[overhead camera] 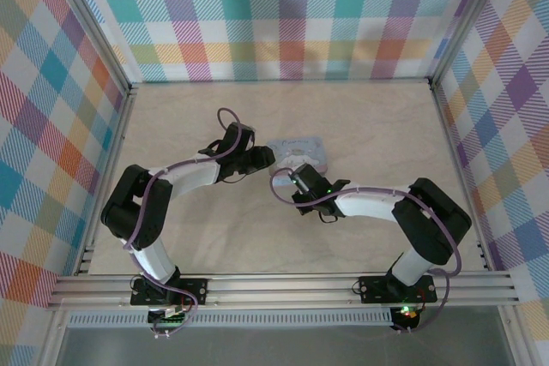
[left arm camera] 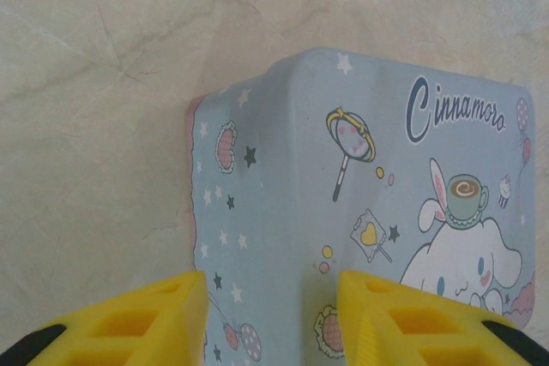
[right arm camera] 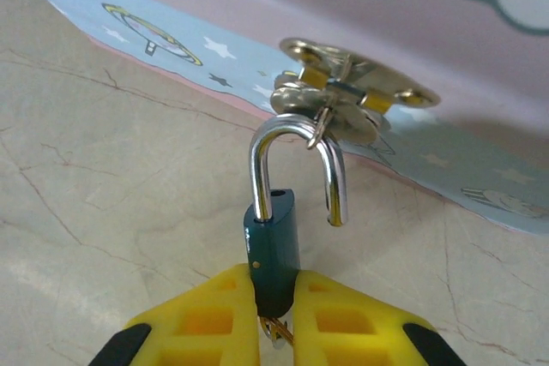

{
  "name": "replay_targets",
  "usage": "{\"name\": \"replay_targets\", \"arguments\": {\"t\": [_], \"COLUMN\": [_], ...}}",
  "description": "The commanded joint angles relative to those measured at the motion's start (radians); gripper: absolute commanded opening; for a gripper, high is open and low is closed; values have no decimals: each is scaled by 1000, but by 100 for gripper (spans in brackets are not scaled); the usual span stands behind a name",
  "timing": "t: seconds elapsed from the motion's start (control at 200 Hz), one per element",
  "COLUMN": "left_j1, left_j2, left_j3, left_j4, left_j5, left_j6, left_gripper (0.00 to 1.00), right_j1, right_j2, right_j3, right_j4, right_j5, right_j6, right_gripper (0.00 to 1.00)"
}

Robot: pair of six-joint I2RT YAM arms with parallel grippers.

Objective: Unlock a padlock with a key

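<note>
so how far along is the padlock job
Done: the small dark green padlock looks unlocked, one leg of its silver shackle hanging free of the body. In hand: the right gripper clamps the body; the left gripper straddles the light-blue cartoon box. Left: unhooking the shackle from the box's brass hasp.

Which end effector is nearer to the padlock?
Right. The right end effector is clamped on the padlock; the left end effector sits over the light-blue box, apart from the lock.

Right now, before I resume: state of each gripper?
The left gripper is open, fingers apart at a corner of the box.
The right gripper is closed, holding the padlock by its body.
</note>
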Motion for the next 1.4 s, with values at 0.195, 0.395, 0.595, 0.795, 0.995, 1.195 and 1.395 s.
{"name": "replay_targets", "arguments": {"t": [0.195, 0.395, 0.595, 0.795, 0.995, 1.195, 1.395], "left_j1": [14, 14, 14, 14, 14, 14, 14], "left_j2": [8, 9, 8, 10, 12, 13, 11], "left_j3": [6, 9, 11, 12, 14, 12, 7], "left_j4": [20, 16, 14, 15, 16, 20, 22], "left_j5": [13, 18, 20, 21, 17, 12, 11], "left_j6": [-12, -11, -13, -15, -16, -15, -11], "left_gripper": [44, 44, 44, 44, 44, 44, 44], "right_j1": [-7, -8, -8, -7, -7, -8, -8], "right_j2": [-20, -8, 5, 7, -42, -78, -89], "right_j3": [2, 5, 5, -5, -24, -31, -20], "right_j4": [-46, -43, -37, -39, -43, -37, -38], "right_j5": [-25, -18, -7, -7, -14, -24, -49], "right_j6": [-28, -17, -9, -14, -41, -115, -159], "right_gripper": [27, 32, 33, 21, 3, 0, 0]}}
